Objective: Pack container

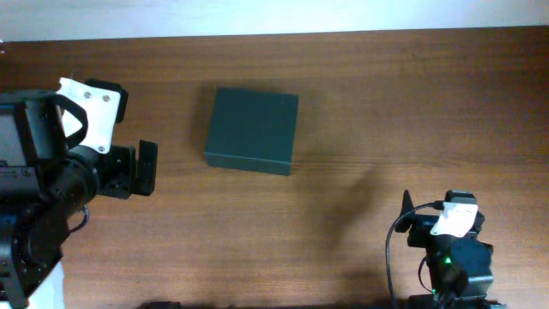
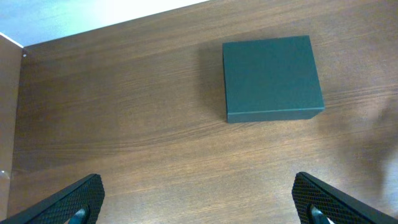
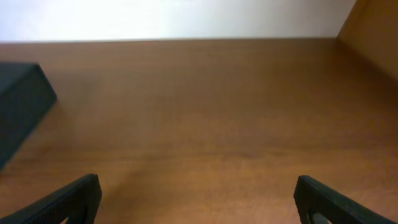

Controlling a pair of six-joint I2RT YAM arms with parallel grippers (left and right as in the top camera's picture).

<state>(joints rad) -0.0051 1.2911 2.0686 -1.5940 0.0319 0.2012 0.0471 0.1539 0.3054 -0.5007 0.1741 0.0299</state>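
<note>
The container [image 1: 251, 130] is a dark green, matte, square box lying flat on the wooden table, its lid down. In the left wrist view the container [image 2: 272, 78] sits ahead and to the right. My left gripper [image 2: 198, 190] is open, with bare wood between its fingers. From overhead, the left gripper [image 1: 144, 167] stands well left of the box. In the right wrist view only a corner of the container [image 3: 18, 106] shows at the far left. My right gripper [image 3: 198, 190] is open and holds nothing. Overhead it [image 1: 410, 213] is at the front right, far from the box.
The table's back edge [image 1: 343, 33] meets a pale wall. A brown side panel [image 2: 9, 112] rises at the table's left end, and another panel [image 3: 373, 37] at the right end. The right arm's base and cable [image 1: 450, 262] sit at the front edge.
</note>
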